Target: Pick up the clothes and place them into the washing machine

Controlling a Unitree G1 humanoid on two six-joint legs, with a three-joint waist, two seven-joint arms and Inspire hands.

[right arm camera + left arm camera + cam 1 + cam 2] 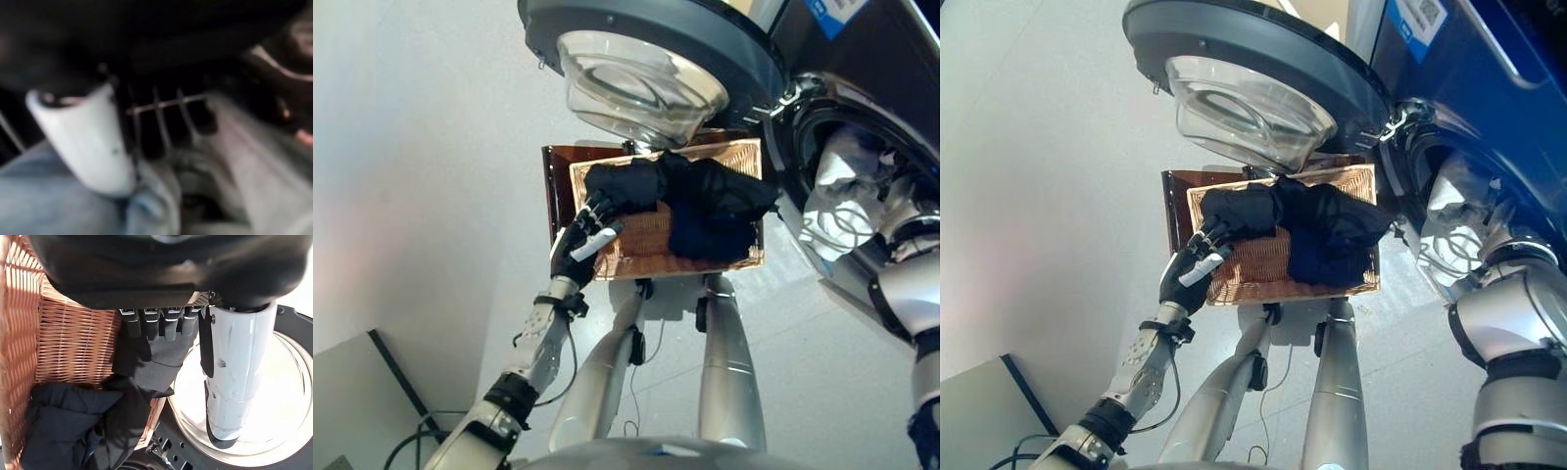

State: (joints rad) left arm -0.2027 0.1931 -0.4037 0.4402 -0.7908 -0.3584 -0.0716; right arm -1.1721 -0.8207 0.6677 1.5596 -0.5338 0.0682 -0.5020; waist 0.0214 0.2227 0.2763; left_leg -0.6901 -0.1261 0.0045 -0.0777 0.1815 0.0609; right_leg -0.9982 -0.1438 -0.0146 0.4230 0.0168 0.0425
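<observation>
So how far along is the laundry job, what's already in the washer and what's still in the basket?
Partly done. Light-coloured clothes already sit inside the washing machine drum, where the right arm reaches; the right hand is among pale fabric there, grip unclear. The left hand has its fingers just over the dark clothes in the wicker basket, not yet lifted. Left: move that dark pile into the drum.

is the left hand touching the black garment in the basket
Not clearly touching: the left wrist view shows the left hand with fingertips just over the black garment in the basket.
</observation>
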